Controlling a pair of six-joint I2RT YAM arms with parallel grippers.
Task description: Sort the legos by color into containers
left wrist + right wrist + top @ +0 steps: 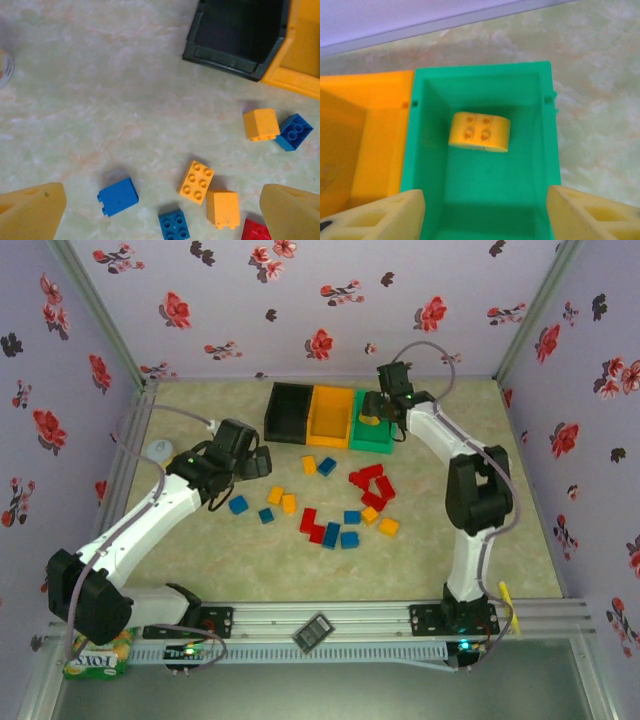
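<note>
right gripper (485, 215): jaws apart, empty, above the green bin (480, 70). yellow brick (479, 131) lies free inside, at 12 o'clock from it, long axis 9-to-3. left gripper (162, 192), spread wide, is nearer the loose legos (372, 480); blue brick (117, 196) at its 8 o'clock.

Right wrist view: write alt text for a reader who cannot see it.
A small yellow plastic brick with four studs lies inside an open green plastic bin, seen from above. The right gripper hangs open at the bottom edge, and an orange plastic bin adjoins on the left.
</note>
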